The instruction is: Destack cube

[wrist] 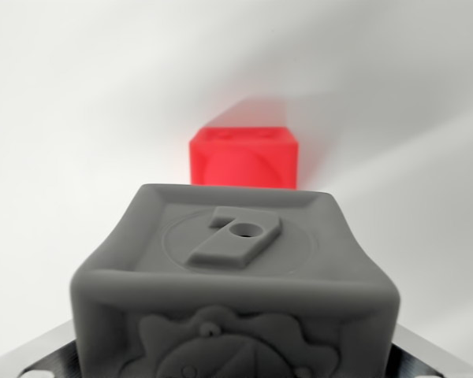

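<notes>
Holds the grey cube (236,283) close under the camera, judging by the metal pads (31,358) at both lower corners, above a white surface (71,118), clear of the red cube (243,159) beyond; lifted off apparently, set-down still pending.

White surface (79,118) carries red cube (243,157) (blurred, far side).

plain white surface (79,118), soft shadows
</notes>
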`<act>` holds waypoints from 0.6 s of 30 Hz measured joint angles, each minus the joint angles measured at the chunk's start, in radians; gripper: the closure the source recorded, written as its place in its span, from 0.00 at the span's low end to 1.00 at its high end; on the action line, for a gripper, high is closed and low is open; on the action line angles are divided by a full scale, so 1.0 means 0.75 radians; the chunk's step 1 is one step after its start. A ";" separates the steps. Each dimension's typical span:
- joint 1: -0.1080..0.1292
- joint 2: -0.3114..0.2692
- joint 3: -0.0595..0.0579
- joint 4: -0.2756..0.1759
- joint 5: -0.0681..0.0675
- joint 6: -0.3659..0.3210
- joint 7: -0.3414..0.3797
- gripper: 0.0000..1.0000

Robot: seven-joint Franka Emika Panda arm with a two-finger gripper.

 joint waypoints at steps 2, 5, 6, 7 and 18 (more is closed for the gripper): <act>0.000 -0.020 0.000 0.001 0.000 -0.022 0.000 1.00; 0.000 -0.046 0.000 0.004 0.001 -0.050 -0.001 1.00; 0.000 -0.057 0.000 0.005 0.001 -0.062 -0.001 1.00; 0.000 -0.068 0.000 0.007 0.001 -0.074 -0.001 1.00; 0.000 -0.173 0.000 0.032 0.003 -0.203 -0.002 1.00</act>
